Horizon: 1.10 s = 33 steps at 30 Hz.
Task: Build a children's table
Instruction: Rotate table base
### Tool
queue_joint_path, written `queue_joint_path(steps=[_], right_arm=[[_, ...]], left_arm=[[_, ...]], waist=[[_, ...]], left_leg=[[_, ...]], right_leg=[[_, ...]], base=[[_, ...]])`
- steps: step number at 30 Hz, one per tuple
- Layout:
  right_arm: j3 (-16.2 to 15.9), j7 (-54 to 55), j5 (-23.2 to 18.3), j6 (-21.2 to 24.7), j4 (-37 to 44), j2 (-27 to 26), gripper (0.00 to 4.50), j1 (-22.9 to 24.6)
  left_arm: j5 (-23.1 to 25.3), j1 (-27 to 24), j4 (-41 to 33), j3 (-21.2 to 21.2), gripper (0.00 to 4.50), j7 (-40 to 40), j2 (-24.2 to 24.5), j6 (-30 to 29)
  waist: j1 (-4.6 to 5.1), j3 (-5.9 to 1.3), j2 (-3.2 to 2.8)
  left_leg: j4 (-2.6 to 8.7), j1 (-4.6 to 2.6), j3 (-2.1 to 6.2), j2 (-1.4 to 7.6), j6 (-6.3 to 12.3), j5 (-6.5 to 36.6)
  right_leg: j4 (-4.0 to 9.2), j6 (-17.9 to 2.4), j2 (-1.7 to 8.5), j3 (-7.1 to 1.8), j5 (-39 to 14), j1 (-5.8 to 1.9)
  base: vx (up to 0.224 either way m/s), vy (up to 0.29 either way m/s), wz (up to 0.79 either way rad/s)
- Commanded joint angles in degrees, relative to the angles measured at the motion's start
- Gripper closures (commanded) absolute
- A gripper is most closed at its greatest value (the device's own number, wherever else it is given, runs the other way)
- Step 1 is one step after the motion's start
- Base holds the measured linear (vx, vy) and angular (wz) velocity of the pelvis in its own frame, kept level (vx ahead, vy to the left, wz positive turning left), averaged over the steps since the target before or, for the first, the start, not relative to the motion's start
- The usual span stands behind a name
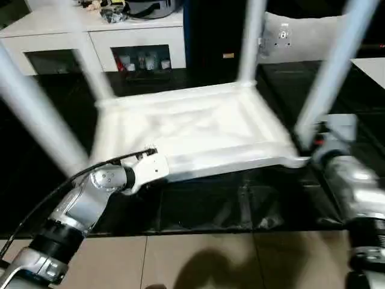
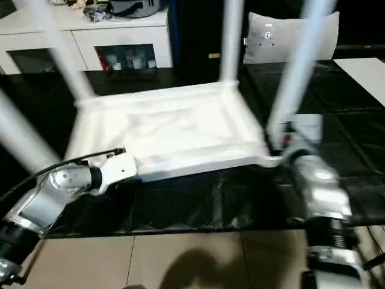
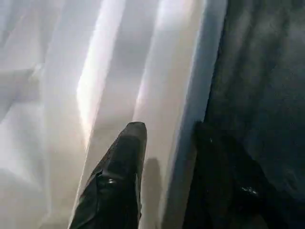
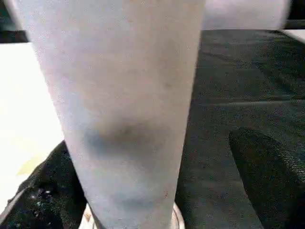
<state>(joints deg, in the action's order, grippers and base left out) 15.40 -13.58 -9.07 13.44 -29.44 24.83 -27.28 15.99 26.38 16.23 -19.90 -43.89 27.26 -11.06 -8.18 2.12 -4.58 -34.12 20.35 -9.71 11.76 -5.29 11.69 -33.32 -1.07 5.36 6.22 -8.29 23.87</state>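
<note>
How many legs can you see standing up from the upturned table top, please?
4: far left leg, far right leg, near left leg, and near right leg, which stands between the right end effector's fingers.

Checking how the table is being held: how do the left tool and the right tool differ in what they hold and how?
The left tool straddles the flat rim of the upturned tabletop, one finger inside, one outside. The right tool sits around a round upright leg near its base, fingers either side. Left is at the near edge, right at the near-right corner. Both are on the same white table.
</note>
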Motion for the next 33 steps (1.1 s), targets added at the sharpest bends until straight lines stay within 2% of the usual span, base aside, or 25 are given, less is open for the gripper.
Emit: queue_joint_path(steps=[1,2,4,5,6,7,10,11,12,14,16,17,18,21,22,23,24,26,27,29,30,31,32,33], right_arm=[[1.60,1.03,0.33,-0.84,-1.08,0.91,0.06,-0.54],[1.61,0.84,0.30,-1.12,-1.48,1.21,0.06,-0.61],[0.89,-0.56,0.26,-1.35,-0.70,1.29,0.06,-0.20],[-0.37,-1.86,0.65,-1.35,0.72,1.09,0.06,0.50],[-1.36,-2.76,0.91,-1.27,1.87,0.86,0.06,1.05],[-2.55,-3.85,0.67,-0.48,3.55,0.30,0.06,1.90],[-3.83,-4.93,0.37,1.42,5.58,0.08,0.06,2.91],[-4.92,-6.32,-1.03,5.54,10.03,0.04,0.06,5.05],[-4.92,-6.32,-1.03,5.54,10.03,0.04,0.06,5.05],[-6.09,-8.56,-2.86,9.38,16.72,1.14,0.06,9.10],[-6.62,-9.66,-3.31,10.20,18.88,1.60,0.06,10.57],[-6.79,-10.05,-3.44,10.42,19.58,1.75,0.06,11.06],[-7.20,-10.89,-3.57,10.76,21.41,2.04,0.06,12.32],[-8.36,-12.08,-5.11,14.53,29.37,2.15,0.06,17.42],[-8.49,-11.85,-5.23,15.12,29.93,1.82,0.06,17.66],[-8.57,-11.67,-5.32,15.59,30.30,1.58,0.06,17.80],[-9.12,-11.64,-5.17,16.28,31.04,1.33,0.06,17.92],[-10.71,-12.17,-5.35,18.52,33.30,1.27,0.06,18.10],[-11.19,-12.59,-5.69,19.03,33.85,1.31,0.06,17.97],[-12.04,-13.57,-6.30,19.60,35.08,1.09,0.06,17.46],[-12.04,-13.57,-6.30,19.60,35.08,1.09,0.06,17.46],[-12.16,-13.59,-6.38,19.89,35.59,1.02,0.06,17.48],[-12.32,-12.92,-5.80,19.36,34.76,0.41,0.06,16.77],[-12.46,-12.52,-5.42,19.06,33.83,-0.16,0.06,16.08]], left_arm=[[0.40,1.55,1.39,1.66,2.68,3.48,-0.87,0.71],[-0.35,1.76,2.04,2.40,2.68,4.80,-2.12,1.14],[-3.69,1.56,2.47,5.22,2.68,7.35,-5.59,1.30],[-6.44,1.02,2.07,7.52,2.68,9.18,-8.24,0.84],[-8.23,0.55,1.66,9.04,2.68,10.43,-9.97,0.32],[-8.99,-0.61,0.65,9.89,2.68,11.76,-11.22,-1.21],[-9.02,-2.58,-1.08,10.51,2.68,13.73,-12.22,-2.17],[-9.89,-6.14,-4.66,13.31,2.68,18.30,-14.47,-3.75],[-9.89,-6.14,-4.66,13.31,2.68,18.30,-14.47,-3.75],[-10.85,-10.87,-9.32,16.93,2.68,22.87,-16.54,-2.69],[-10.93,-12.42,-10.81,17.84,2.68,23.64,-16.90,-3.08],[-10.90,-12.92,-11.27,18.13,2.68,23.89,-17.02,-3.21],[-10.79,-14.29,-12.40,18.68,2.68,24.54,-17.17,-3.88],[-8.37,-20.84,-16.55,22.28,2.68,31.68,-17.90,-4.86],[-8.28,-21.50,-16.75,23.23,2.68,33.15,-18.28,-5.11],[-8.21,-21.93,-16.91,23.90,2.68,34.17,-18.57,-5.36],[-7.98,-22.50,-17.11,25.61,2.68,36.92,-19.59,-6.02],[-8.75,-23.62,-17.93,29.25,2.68,42.02,-22.20,-7.58],[-8.86,-23.92,-18.14,29.98,2.68,43.06,-22.71,-7.60],[-8.90,-24.56,-18.65,30.66,2.68,44.36,-23.25,-7.77],[-8.90,-24.56,-18.65,30.66,2.68,44.36,-23.25,-7.77],[-9.03,-24.73,-18.99,30.76,2.68,44.87,-23.49,-7.97],[-9.70,-24.18,-18.30,31.68,2.68,46.06,-23.68,-7.74],[-9.96,-23.39,-17.10,32.07,2.68,46.32,-23.21,-7.29]], waist=[[0.56,-4.19,0.97],[0.55,-4.23,0.83],[0.70,-4.09,1.09],[0.78,-4.06,0.73],[0.76,-4.11,1.03],[0.76,-4.12,0.78],[1.53,-3.96,0.99],[1.90,-3.93,0.86],[2.03,-3.88,0.86],[2.12,-3.85,0.95],[2.19,-3.80,0.80],[2.27,-3.66,0.92],[2.26,-3.49,0.67],[2.71,-3.32,0.93],[2.98,-3.25,0.96],[3.14,-3.22,0.86],[3.22,-3.20,1.21],[3.09,-2.98,0.84],[3.07,-2.85,1.15],[2.98,-2.92,1.05],[2.88,-2.97,1.35],[2.74,-2.99,1.25],[2.69,-3.09,1.78],[2.53,-3.15,1.81]], left_leg=[[3.32,0.32,-0.18,0.18,3.18,5.81],[3.28,0.43,-0.14,0.16,3.29,5.49],[3.13,0.61,-0.32,0.00,3.84,5.71],[2.98,0.76,-0.39,-0.11,4.05,5.72],[3.05,0.65,-0.34,0.08,4.48,5.88],[2.96,0.88,-0.25,0.08,4.91,5.74],[3.09,0.98,-0.13,0.24,5.63,6.63],[3.05,0.99,-0.15,0.19,5.89,6.38],[3.01,1.12,-0.11,0.22,6.00,6.27],[3.11,1.03,-0.09,0.36,6.41,6.98],[3.21,0.92,-0.11,0.27,6.60,7.72],[3.31,1.04,-0.05,0.35,6.43,8.41],[3.33,0.89,-0.09,0.30,6.26,9.25],[3.53,1.28,0.12,0.40,6.09,9.82],[3.51,1.30,0.09,0.20,6.14,10.49],[3.41,1.03,-0.03,-0.01,6.05,11.13],[3.35,0.94,-0.03,-0.10,5.84,11.64],[3.29,0.56,0.02,-0.02,5.38,12.95],[3.36,0.80,0.14,-0.07,5.23,13.49],[3.44,0.78,0.29,-0.03,5.26,13.77],[3.40,0.70,0.26,-0.07,5.34,13.73],[3.42,0.64,0.32,-0.02,5.30,13.57],[3.51,0.69,0.37,0.20,5.36,13.11],[3.69,1.00,0.49,0.28,5.35,12.44]], right_leg=[[3.01,-8.53,2.48,-2.38,-14.03,-3.78],[2.96,-8.53,2.53,-2.37,-13.82,-3.82],[3.33,-8.08,2.50,-2.16,-15.54,-3.79],[3.38,-8.10,2.51,-2.09,-16.38,-3.84],[3.69,-7.94,2.50,-1.99,-16.98,-3.75],[3.54,-8.24,2.45,-1.87,-16.45,-3.81],[3.72,-7.71,2.31,-1.75,-17.12,-3.79],[3.89,-7.46,2.22,-1.71,-17.88,-3.84],[3.87,-7.30,2.15,-1.67,-17.69,-3.91],[4.37,-6.04,2.13,-1.58,-19.91,-3.77],[4.78,-5.32,1.98,-1.43,-21.95,-3.38],[4.95,-4.76,2.02,-1.36,-22.95,-3.46],[5.16,-4.43,2.00,-1.33,-24.15,-3.23],[5.23,-3.07,1.96,-1.23,-24.83,-3.48],[5.53,-2.16,1.82,-1.10,-26.25,-3.35],[5.99,-1.51,1.71,-0.95,-28.27,-2.93],[6.22,-1.15,1.60,-0.80,-29.62,-2.78],[6.55,-0.80,1.59,-0.63,-31.26,-2.43],[6.60,-0.18,1.56,-0.43,-31.87,-2.62],[6.75,0.63,1.62,-0.53,-32.10,-2.45],[6.82,0.91,1.70,-0.53,-32.13,-2.33],[6.84,0.89,1.74,-0.60,-31.94,-2.28],[6.70,0.54,1.74,-0.76,-30.38,-2.39],[6.22,-0.09,1.83,-0.87,-28.75,-2.59]], base=[[0.000,0.000,0.00],[0.000,0.000,0.00],[0.000,0.000,0.00],[0.000,0.000,0.00],[0.000,0.000,0.00],[0.000,0.000,0.00],[0.000,0.000,0.00],[0.000,0.000,0.00],[0.000,0.000,0.00],[0.000,0.000,0.00],[0.000,0.000,0.00],[0.000,0.000,0.00],[0.000,0.000,0.00],[0.000,0.000,0.00],[0.000,0.000,0.00],[0.000,0.000,0.00],[0.000,0.000,0.00],[0.000,0.000,0.00],[0.000,0.000,0.00],[0.000,0.000,0.00],[0.000,0.000,0.00],[0.000,0.000,0.00],[0.000,0.000,0.00],[0.000,0.000,0.00]])
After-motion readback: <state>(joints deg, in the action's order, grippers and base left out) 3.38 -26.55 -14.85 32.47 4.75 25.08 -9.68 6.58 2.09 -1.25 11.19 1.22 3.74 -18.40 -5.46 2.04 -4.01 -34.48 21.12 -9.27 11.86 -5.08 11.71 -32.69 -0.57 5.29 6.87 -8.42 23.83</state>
